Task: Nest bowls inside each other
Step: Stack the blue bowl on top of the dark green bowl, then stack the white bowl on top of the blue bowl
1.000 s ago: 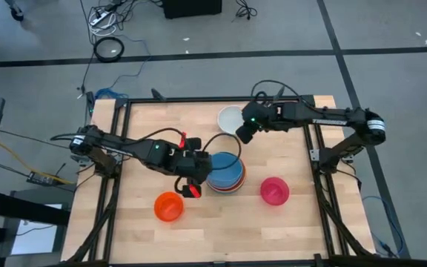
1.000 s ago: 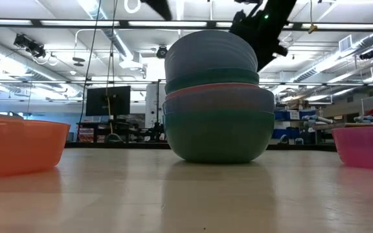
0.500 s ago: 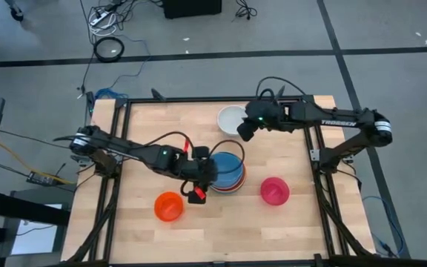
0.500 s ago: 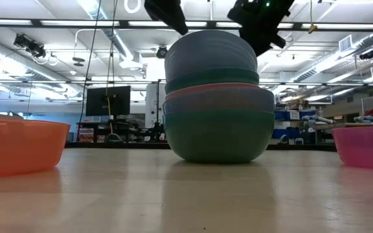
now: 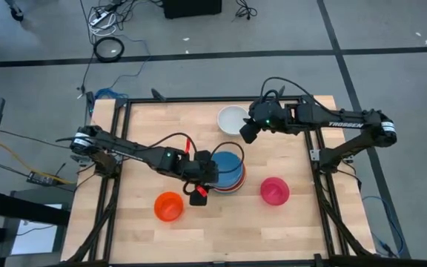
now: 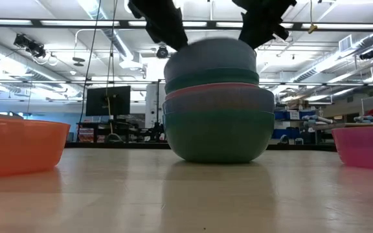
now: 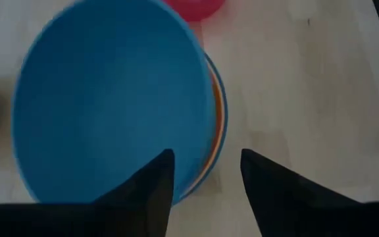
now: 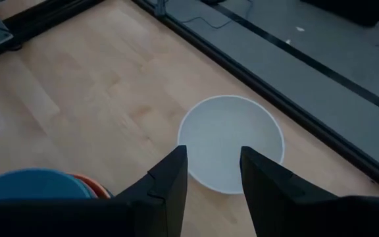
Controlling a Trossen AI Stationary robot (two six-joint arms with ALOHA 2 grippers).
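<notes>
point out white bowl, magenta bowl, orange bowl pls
white bowl [image 5: 231,118], high view, middle of its inside.
magenta bowl [image 5: 274,190], high view, middle of its inside.
orange bowl [image 5: 169,205], high view, middle of its inside.

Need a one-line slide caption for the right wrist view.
Right hand, fingers open, above the white bowl near the table's edge; blue bowl stack beside.
</notes>
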